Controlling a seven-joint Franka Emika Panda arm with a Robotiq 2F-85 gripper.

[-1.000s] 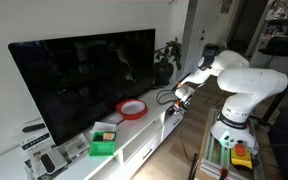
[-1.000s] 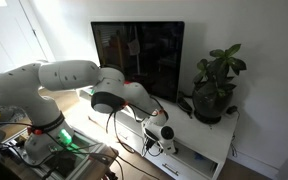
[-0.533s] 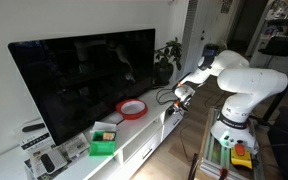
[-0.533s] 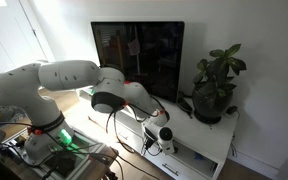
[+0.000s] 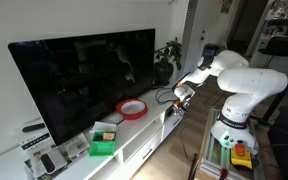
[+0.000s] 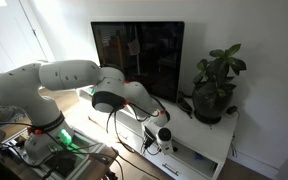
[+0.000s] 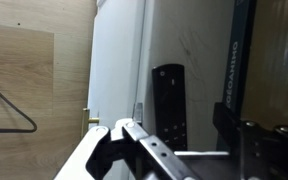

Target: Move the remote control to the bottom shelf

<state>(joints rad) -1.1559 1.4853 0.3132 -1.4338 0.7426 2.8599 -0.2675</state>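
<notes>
Gripper (image 7: pixel 176 128) spread, remote (image 7: pixel 170 95) at 12 o'clock between jaws: centre over it, descend straight, pinch the long sides.

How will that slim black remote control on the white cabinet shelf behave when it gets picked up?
The slim black remote control looks like a rigid bar, so it is probably stiff and light. It lies flat on the white cabinet shelf, so rolling seems unlikely, though it may slide if pushed. Its thin profile likely leaves little to grip.
</notes>
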